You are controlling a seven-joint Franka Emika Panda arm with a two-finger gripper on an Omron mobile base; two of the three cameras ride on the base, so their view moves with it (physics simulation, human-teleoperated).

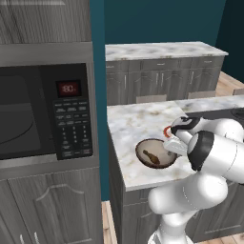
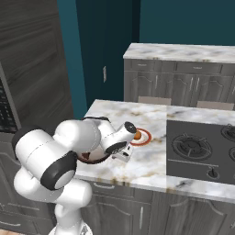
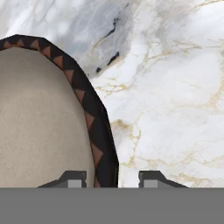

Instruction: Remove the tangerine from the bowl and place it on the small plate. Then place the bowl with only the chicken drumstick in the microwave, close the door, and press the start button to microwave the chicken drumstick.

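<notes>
Two fingertips of my end effector stand apart with the bowl's dark patterned rim running up between them, one tip over the cream inside and the other over the bare marble of the table; nothing is clamped yet. As I judge it, the fruit part is finished: the tangerine sits on the small plate just beyond my end effector, and the drumstick lies alone in the bowl, toward the side away from my fingers. So the step in hand is a rim pinch on the bowl. To do it well I would come down until the wall sits deep between the tips, not just at their ends, and close squarely across the rim so that the bowl does not twist in the hold. Then I would lift straight up and keep it level, since a tilt could roll the drumstick out. The plate is near, so I should draw away from it and not sweep across it. The microwave stands well off to my left with its door looking open in the left base view, so the bowl can go straight in.
</notes>
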